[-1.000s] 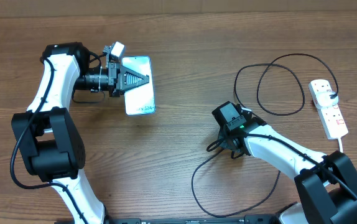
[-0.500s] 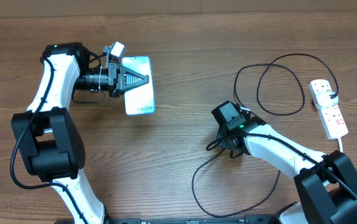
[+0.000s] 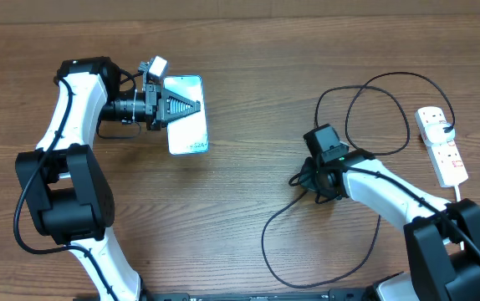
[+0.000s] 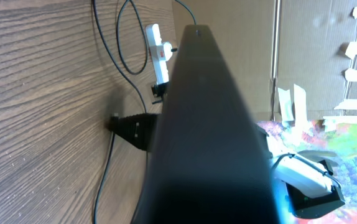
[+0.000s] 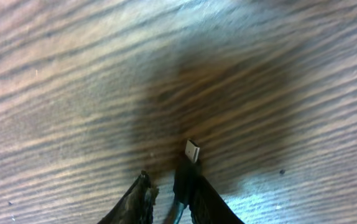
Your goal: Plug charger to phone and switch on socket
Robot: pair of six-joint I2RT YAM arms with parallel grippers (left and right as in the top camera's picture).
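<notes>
Brown wood-grain table (image 3: pixel 248 67) is showing in every view. At 10 o'clock the left claw (image 3: pixel 196 106) is lying across the phone (image 3: pixel 188 135) with its jaws clenched on it, one finger resting over the bright screen. In its wrist view a dark slab is blocking the middle. Just right of centre, the right claw (image 5: pixel 166 182) is standing nearly closed around the charger (image 5: pixel 191 151) just behind its silver tip, which is pointing away from the fingers over the wood. Black cable is looping out from that claw toward 6 o'clock and toward 2 o'clock. At 3 o'clock the socket (image 3: pixel 442 146) is lying well apart from the phone, with a white plug (image 3: pixel 447 128) sitting in it.
</notes>
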